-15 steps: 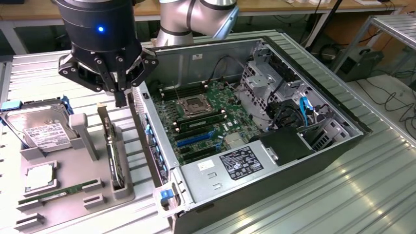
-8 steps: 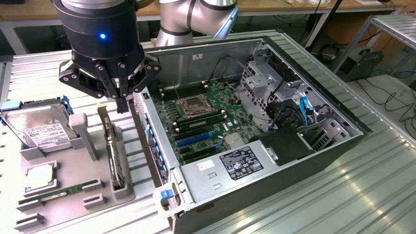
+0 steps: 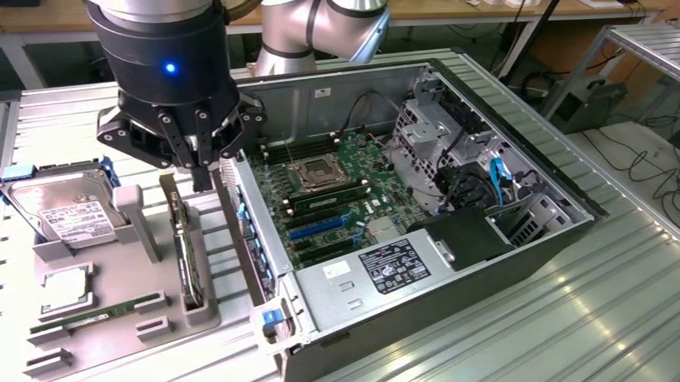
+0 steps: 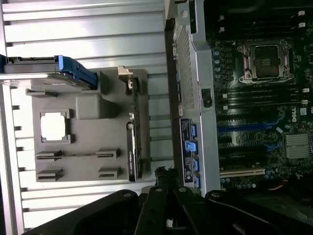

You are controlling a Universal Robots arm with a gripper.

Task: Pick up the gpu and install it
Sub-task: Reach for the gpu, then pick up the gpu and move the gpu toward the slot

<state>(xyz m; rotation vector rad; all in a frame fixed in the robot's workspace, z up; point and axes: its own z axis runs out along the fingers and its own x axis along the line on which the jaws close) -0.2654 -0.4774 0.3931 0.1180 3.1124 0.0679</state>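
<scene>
gpu (image 3: 189, 259) is seen standing on edge in a slot of the grey tray (image 3: 123, 274), on the tray side next to the open case (image 3: 308, 95). Tool (image 3: 202, 179) is held just above the card's far end, jaws closed, nothing gripped. Pick-up is judged not yet started. A grasp would call for parted jaws lined up over the thin upper edge.

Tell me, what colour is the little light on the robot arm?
Blue. The light shows best in the exterior view.

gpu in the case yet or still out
Out: the thin dark gpu card stands on edge in the grey plastic tray, beside the open computer case.
</scene>
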